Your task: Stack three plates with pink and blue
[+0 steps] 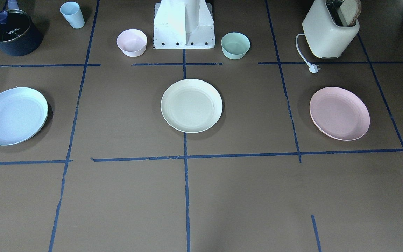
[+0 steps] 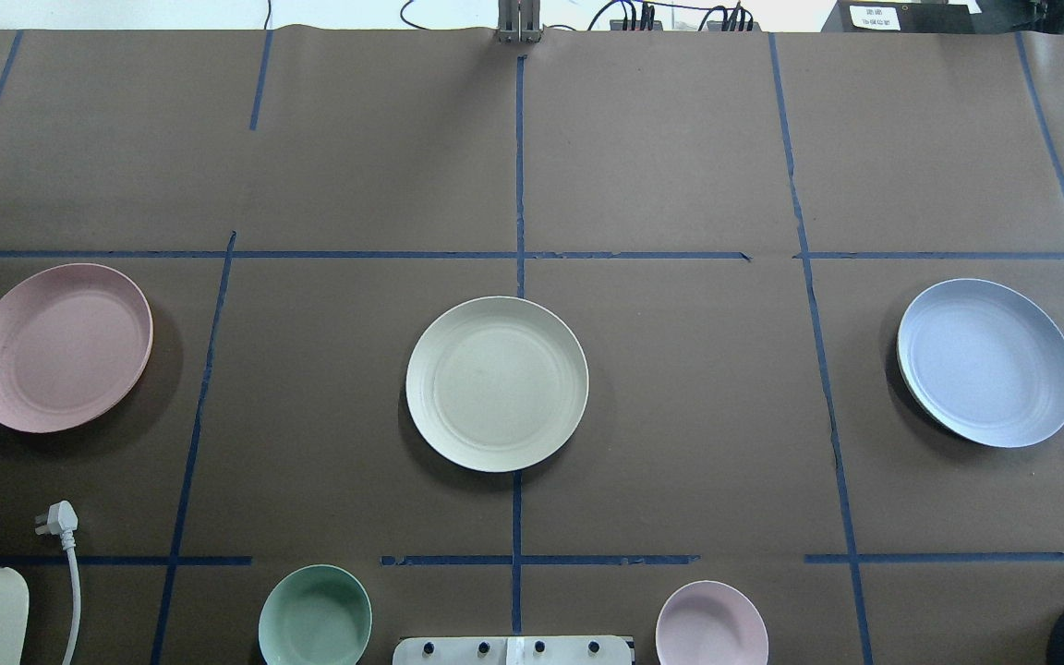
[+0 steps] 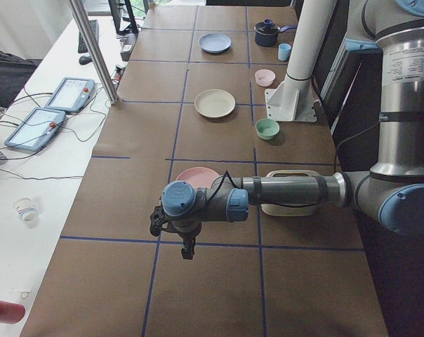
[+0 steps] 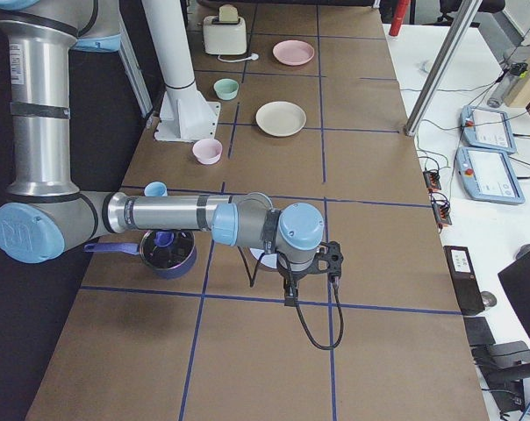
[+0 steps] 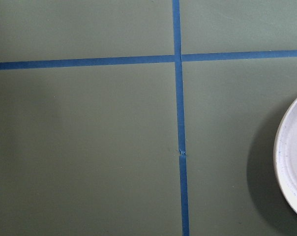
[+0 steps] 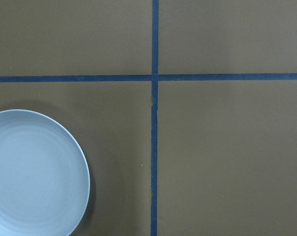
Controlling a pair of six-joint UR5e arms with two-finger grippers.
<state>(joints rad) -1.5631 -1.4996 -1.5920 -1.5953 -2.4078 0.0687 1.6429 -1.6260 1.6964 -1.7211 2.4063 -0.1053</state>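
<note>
Three plates lie apart on the brown table. The pink plate (image 1: 339, 113) (image 2: 60, 346) is on my left side, the cream plate (image 1: 191, 105) (image 2: 496, 383) in the middle, the blue plate (image 1: 13, 116) (image 2: 986, 362) on my right. My left gripper (image 3: 158, 219) hovers high beside the pink plate (image 3: 196, 175), whose rim (image 5: 291, 162) shows in the left wrist view. My right gripper (image 4: 329, 257) hovers high beside the blue plate (image 6: 35, 172). Both grippers show only in the side views, so I cannot tell whether they are open or shut.
Near my base stand a pink bowl (image 1: 132, 42) and a green bowl (image 1: 235, 45). A toaster (image 1: 331, 29) with its loose plug (image 1: 314, 68) is behind the pink plate. A dark pot (image 1: 12, 32) and a blue cup (image 1: 72, 14) are behind the blue plate.
</note>
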